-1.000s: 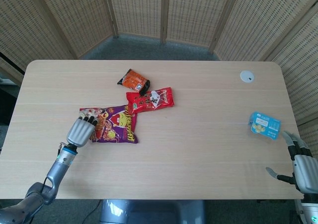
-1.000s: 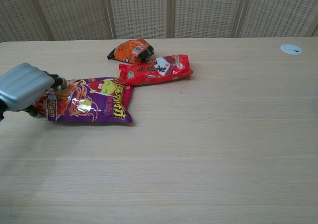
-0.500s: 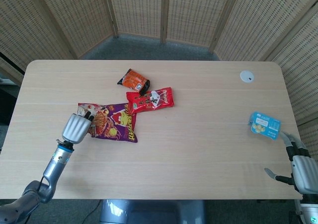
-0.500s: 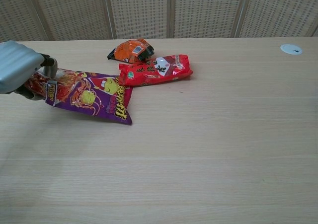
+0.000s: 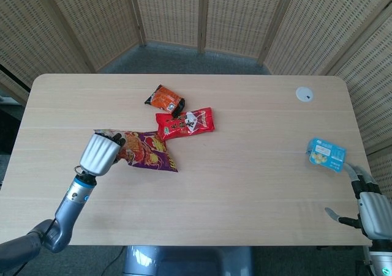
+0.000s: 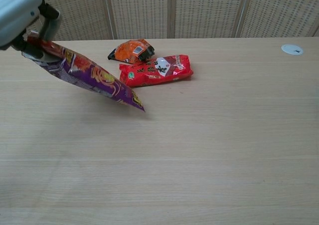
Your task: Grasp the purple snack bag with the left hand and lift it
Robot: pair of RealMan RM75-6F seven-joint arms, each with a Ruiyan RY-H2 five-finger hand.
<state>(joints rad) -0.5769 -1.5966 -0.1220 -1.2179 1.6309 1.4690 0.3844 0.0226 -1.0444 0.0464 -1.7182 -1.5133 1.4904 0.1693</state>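
Note:
My left hand (image 5: 100, 153) (image 6: 20, 16) grips the left end of the purple snack bag (image 5: 149, 156) (image 6: 94, 78). The bag hangs in the air, slanting down to the right, with its lower corner just above the table in the chest view. My right hand (image 5: 371, 207) is held above the table's front right corner with its fingers apart and nothing in it; the chest view does not show it.
A red snack bag (image 5: 185, 123) (image 6: 156, 70) and an orange snack bag (image 5: 165, 99) (image 6: 131, 50) lie just behind the purple one. A blue packet (image 5: 326, 154) sits near the right edge. A white round cap (image 5: 304, 93) (image 6: 291, 49) lies at the back right.
The left hand has risen with the purple bag: it lay flat a second ago, then tilted, and now hangs off the table.

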